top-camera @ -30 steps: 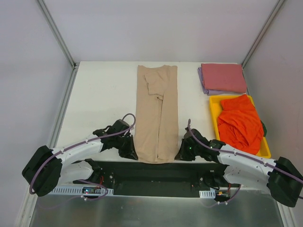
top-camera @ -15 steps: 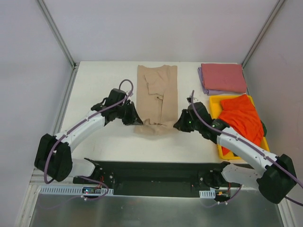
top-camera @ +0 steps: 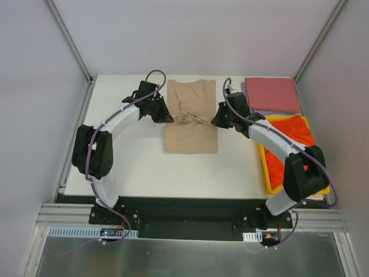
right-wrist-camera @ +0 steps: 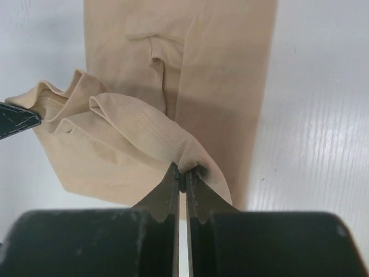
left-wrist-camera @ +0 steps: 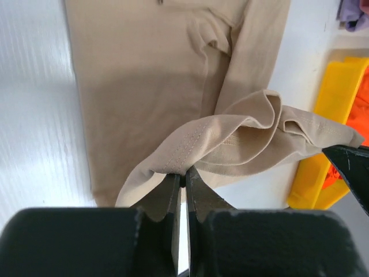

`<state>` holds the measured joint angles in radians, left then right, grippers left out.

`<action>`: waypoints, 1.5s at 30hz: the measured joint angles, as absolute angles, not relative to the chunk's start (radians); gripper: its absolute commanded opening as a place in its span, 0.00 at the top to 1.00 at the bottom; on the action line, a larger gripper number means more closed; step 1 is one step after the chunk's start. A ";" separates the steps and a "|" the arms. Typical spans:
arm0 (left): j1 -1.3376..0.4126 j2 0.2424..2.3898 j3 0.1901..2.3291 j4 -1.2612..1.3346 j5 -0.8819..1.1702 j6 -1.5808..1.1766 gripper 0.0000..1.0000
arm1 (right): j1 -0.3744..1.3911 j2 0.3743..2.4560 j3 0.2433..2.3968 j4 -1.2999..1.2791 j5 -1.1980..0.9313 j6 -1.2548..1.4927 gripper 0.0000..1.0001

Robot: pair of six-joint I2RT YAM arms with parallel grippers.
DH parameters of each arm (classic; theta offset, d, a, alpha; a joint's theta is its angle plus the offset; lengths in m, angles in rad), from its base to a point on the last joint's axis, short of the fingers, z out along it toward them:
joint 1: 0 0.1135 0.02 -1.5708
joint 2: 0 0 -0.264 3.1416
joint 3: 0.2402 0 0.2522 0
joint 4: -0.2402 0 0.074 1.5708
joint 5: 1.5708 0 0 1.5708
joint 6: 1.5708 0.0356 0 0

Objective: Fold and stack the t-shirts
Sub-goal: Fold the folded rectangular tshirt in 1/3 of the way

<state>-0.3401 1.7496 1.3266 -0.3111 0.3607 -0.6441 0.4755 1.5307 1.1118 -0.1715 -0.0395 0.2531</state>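
Observation:
The tan t-shirt (top-camera: 190, 124) lies in the middle of the table, its lower end lifted and carried over its upper part. My left gripper (top-camera: 168, 118) is shut on the hem's left corner (left-wrist-camera: 173, 164). My right gripper (top-camera: 215, 121) is shut on the hem's right corner (right-wrist-camera: 187, 156). The hem sags in folds between them. A dusty pink-red t-shirt (top-camera: 272, 94) lies folded on a folded lavender t-shirt (top-camera: 249, 105) at the back right. The orange-red t-shirt (top-camera: 296, 126) lies crumpled in the yellow tray (top-camera: 262, 128).
The yellow tray stands along the right edge of the white table (top-camera: 127, 156). Metal frame posts (top-camera: 69, 40) rise at the back corners. The tray also shows in the left wrist view (left-wrist-camera: 328, 104).
Both grippers have carried the tan shirt's near hem from the table's front edge towards the back, folding the shirt over itself. The arms are now stretched far out.

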 measured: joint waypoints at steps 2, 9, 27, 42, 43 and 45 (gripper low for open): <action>-0.337 1.802 1.373 -0.311 0.361 -0.635 1.00 | 0.457 1.584 1.148 -0.162 -0.054 0.242 1.00; -0.317 1.915 1.473 -0.316 0.357 -0.601 1.00 | 0.416 1.717 1.227 -0.145 -0.076 0.205 1.00; -0.299 2.087 1.606 -0.368 0.366 -0.545 0.48 | 0.365 1.950 1.400 -0.159 -0.138 0.190 0.30; -0.346 1.777 1.369 -0.339 0.472 -0.567 0.01 | 0.376 1.724 1.209 -0.183 -0.296 0.196 0.04; -0.363 1.769 1.355 -0.328 0.482 -0.569 0.01 | 0.384 1.704 1.180 -0.167 -0.312 0.207 0.04; -0.389 1.765 1.331 -0.310 0.499 -0.575 0.01 | 0.396 1.681 1.132 -0.128 -0.345 0.236 0.04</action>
<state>-0.3893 1.7645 1.3312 -0.3099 0.4988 -0.5755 0.3958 1.6814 1.1316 -0.1276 -0.3450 0.2356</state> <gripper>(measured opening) 0.987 0.961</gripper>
